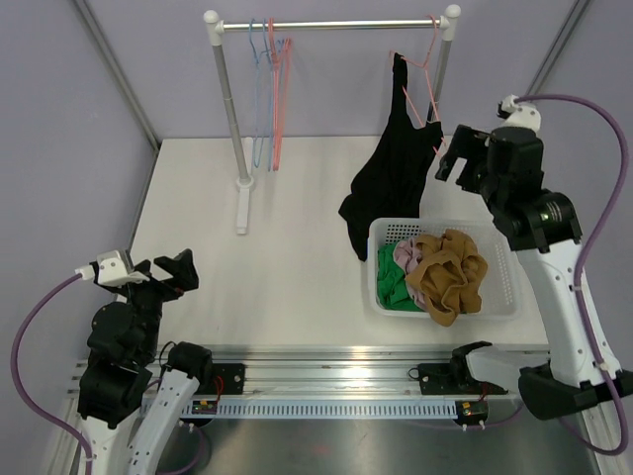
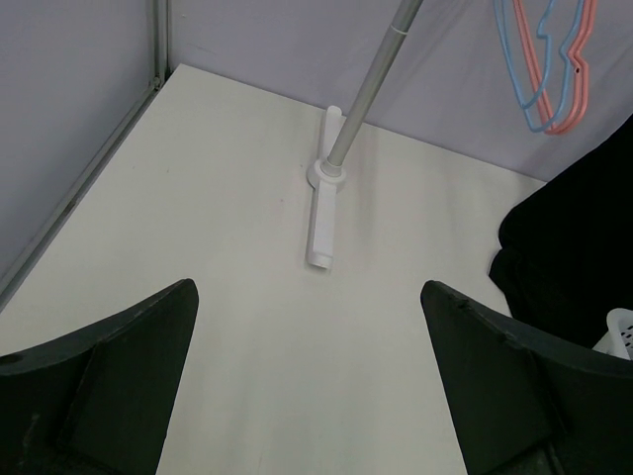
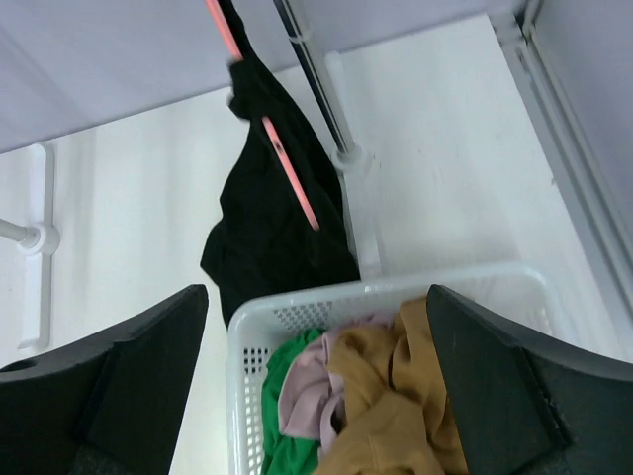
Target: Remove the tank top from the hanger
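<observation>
We have open room across the table (image 1: pixel 297 218) toward nine o'clock. At one o'clock the tank top (image 1: pixel 388 168) hangs from the rack (image 1: pixel 331 24), its hem by the basket (image 1: pixel 504 297) rim. Tugging may snag a strap or unhook the hanger (image 1: pixel 427 74). The right gripper (image 1: pixel 457 156) is released beside it, and the left gripper (image 1: pixel 168 275) is released at nine.

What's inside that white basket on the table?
The basket holds a heap of clothes: a mustard-brown garment on top, with a green one and a pink one beside it. Anything beneath them is covered.
</observation>
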### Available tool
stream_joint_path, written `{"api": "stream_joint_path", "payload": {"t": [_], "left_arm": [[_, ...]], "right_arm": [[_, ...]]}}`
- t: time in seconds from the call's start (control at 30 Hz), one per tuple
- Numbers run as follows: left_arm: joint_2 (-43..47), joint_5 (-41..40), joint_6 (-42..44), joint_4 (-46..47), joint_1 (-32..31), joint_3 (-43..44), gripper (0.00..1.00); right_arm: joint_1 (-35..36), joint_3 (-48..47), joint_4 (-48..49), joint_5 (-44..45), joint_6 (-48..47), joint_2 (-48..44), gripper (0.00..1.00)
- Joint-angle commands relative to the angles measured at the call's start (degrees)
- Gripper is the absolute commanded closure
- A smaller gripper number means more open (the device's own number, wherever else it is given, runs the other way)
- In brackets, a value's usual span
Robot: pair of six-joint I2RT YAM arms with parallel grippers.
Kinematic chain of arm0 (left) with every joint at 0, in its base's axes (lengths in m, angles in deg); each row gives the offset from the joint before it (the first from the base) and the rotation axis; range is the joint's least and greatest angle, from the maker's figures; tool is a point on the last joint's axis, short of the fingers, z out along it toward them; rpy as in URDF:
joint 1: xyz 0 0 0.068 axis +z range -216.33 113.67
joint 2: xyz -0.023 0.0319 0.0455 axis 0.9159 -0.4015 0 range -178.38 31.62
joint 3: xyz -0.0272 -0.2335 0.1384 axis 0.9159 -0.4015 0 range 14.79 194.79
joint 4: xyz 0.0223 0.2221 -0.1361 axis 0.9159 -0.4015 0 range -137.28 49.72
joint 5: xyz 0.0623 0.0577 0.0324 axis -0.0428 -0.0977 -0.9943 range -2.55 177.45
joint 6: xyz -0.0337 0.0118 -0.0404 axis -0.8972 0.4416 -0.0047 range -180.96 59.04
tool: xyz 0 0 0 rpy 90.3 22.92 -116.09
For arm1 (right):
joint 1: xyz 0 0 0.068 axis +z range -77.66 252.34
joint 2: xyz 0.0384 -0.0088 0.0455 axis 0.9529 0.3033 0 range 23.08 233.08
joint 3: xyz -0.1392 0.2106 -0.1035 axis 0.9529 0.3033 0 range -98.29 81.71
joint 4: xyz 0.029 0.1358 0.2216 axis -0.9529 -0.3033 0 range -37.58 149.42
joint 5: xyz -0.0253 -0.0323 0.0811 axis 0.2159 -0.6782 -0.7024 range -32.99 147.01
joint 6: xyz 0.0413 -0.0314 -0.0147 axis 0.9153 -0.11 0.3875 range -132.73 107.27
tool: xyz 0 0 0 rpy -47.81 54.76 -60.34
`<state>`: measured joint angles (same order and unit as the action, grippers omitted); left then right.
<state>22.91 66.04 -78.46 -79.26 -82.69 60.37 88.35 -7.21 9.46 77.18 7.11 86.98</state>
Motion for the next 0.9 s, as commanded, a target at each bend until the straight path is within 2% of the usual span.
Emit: {"api": "stream_joint_path", "payload": {"t": [0.0, 0.03, 0.27, 0.43, 0.5, 0.63, 0.8, 0.87], "left_arm": [[-1.22, 2.25, 0.45, 2.24, 0.28, 0.21, 0.01], [-1.31, 2.34, 0.53, 2.42, 0.28, 0.21, 0.01], [-1.66, 3.83, 0.62, 2.42, 0.28, 0.3, 0.01], [-1.66, 5.24, 0.8, 2.59, 0.28, 0.03, 0.01], [-1.66, 5.85, 0.88, 2.68, 0.28, 0.12, 0.01], [-1.84, 6.47, 0.97, 2.86, 0.28, 0.03, 0.01], [-1.92, 6.91, 1.06, 2.95, 0.28, 0.03, 0.01], [-1.75, 6.91, 1.15, 2.86, 0.28, -0.06, 0.01]], "right_arm": [[-0.01, -8.0, 3.02, -4.51, -12.44, 10.24, 0.02], [-0.1, -12.54, 2.59, -6.17, -13.84, 12.28, 0.03], [-0.36, -27.87, 2.41, -8.56, -22.11, 27.14, 0.12], [-0.81, -38.22, 0.74, -8.12, -23.61, 36.11, 0.17], [-0.8, -40.7, -0.49, -8.21, -24.67, 39.18, 0.18], [-1.59, -47.73, -2.08, -10.5, -26.43, 43.85, 0.28], [-2.83, -52.83, -3.22, -16.81, -24.85, 48.06, 0.35], [-2.83, -53.46, -3.05, -17.0, -24.32, 49.21, 0.43]]}}
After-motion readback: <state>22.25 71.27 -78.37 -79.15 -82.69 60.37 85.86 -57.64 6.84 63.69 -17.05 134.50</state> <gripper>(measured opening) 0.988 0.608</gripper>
